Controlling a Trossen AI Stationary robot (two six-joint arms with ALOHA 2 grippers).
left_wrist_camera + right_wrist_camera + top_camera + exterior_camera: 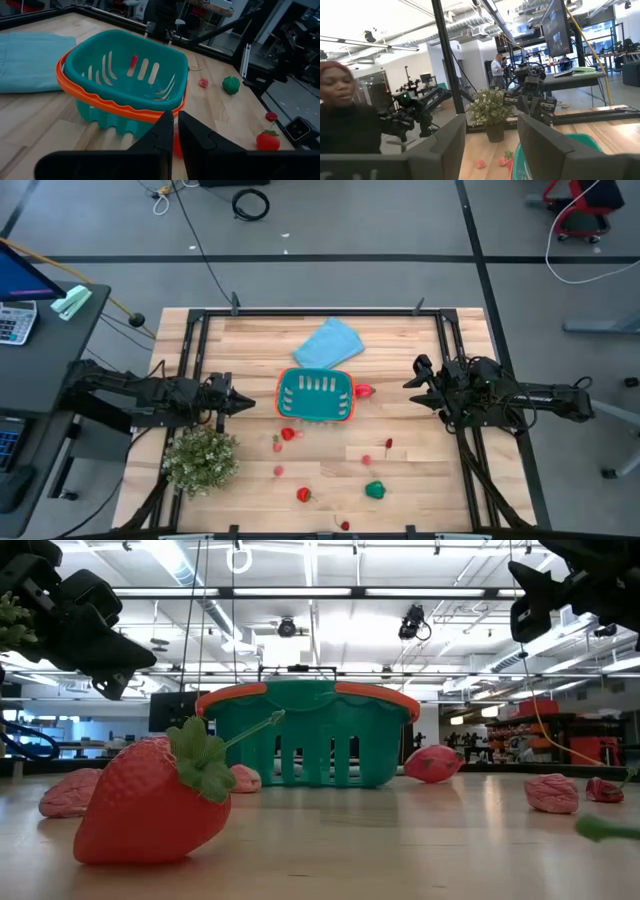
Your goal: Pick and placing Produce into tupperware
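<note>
The teal basket with the orange rim [316,395] stands upright mid-table, also seen in the left wrist view [125,80] and the low view [310,735]. One red piece [363,391] lies against its right side. More red pieces [288,434] [305,494] [388,444] and one green piece [375,490] lie scattered on the wood near of the basket. My left gripper [248,402] [176,116] is shut and hovers left of the basket, pointing at it. My right gripper [410,382] [491,122] is open, raised right of the basket, and faces it.
A light-blue cloth [328,345] lies flat beyond the basket. A bushy potted plant [200,460] stands by the near left corner, close to my left arm. A large strawberry [150,805] sits at the near edge. Black frame rails [196,340] border the table.
</note>
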